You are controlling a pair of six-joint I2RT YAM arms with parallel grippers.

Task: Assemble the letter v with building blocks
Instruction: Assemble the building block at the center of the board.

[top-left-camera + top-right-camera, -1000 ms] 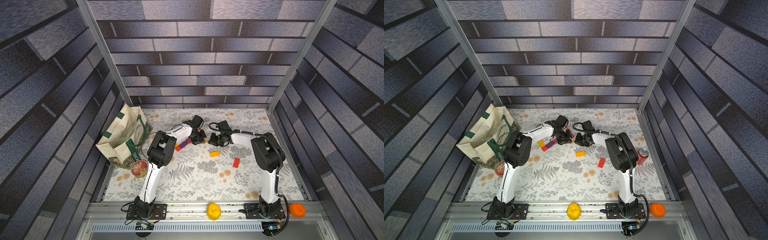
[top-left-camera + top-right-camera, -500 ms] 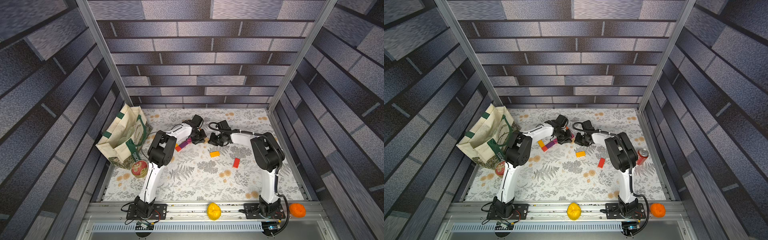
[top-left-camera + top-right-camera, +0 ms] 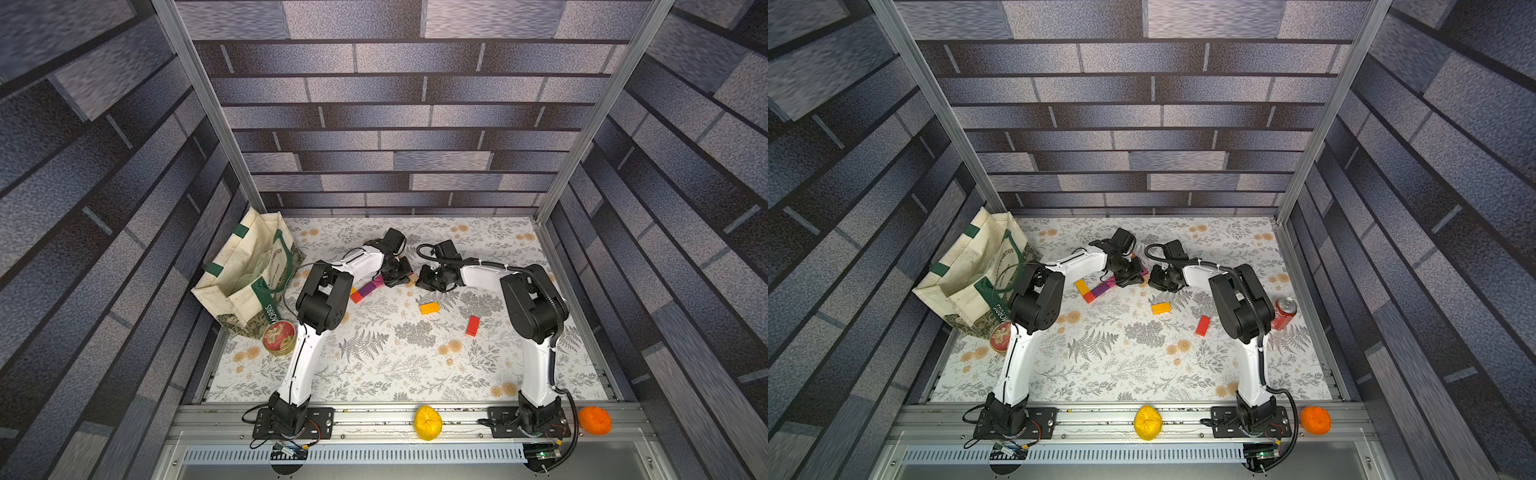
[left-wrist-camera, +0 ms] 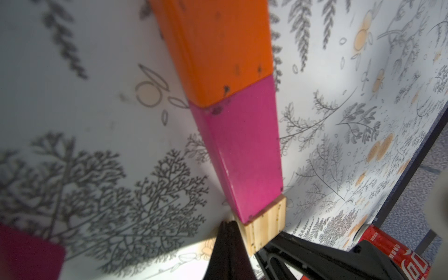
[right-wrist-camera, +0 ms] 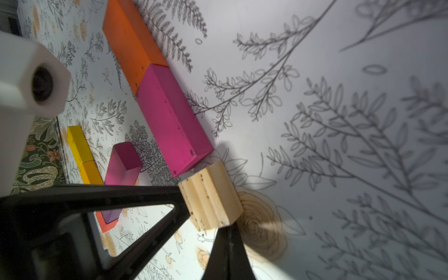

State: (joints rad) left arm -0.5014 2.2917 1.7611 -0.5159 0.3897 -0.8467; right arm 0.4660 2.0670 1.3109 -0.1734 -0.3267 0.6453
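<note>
The plain wood cube [image 5: 208, 196], pale, grained and ribbed on one side, lies in the far middle of the counter [image 3: 374, 365]. A glossy magenta block [image 5: 169, 116] ends at the cube's corner. An orange block [image 5: 131, 43] butts end to end against the magenta one, and both show dark chips in the paint. Together they make one straight row.

The left fingers [image 4: 226, 242] are clenched on nothing, their tip against one side of the cube. The right fingers [image 5: 226, 242] are also clenched and empty, with their tip at the opposite corner.

Nearby and apart from the cube, a darker magenta block [image 5: 123, 162], a purple block [image 3: 1099, 291] and a red block [image 3: 1089, 297] run in a second line, with two yellow blocks [image 5: 77, 143] beside it. Nearer the robot, a loose orange block [image 3: 429, 308] and a loose red block [image 3: 472, 325] lie separately in both top views.

The counter has a white cover printed with grey ferns and pale orange blossoms. At its left edge stands a cream canvas tote bag [image 3: 245, 282], whose green strap reads "MORRIS". A round red tin [image 3: 279, 337] sits just beside the bag. A red soda can [image 3: 1283, 311] carries white script too blurred to read.
</note>
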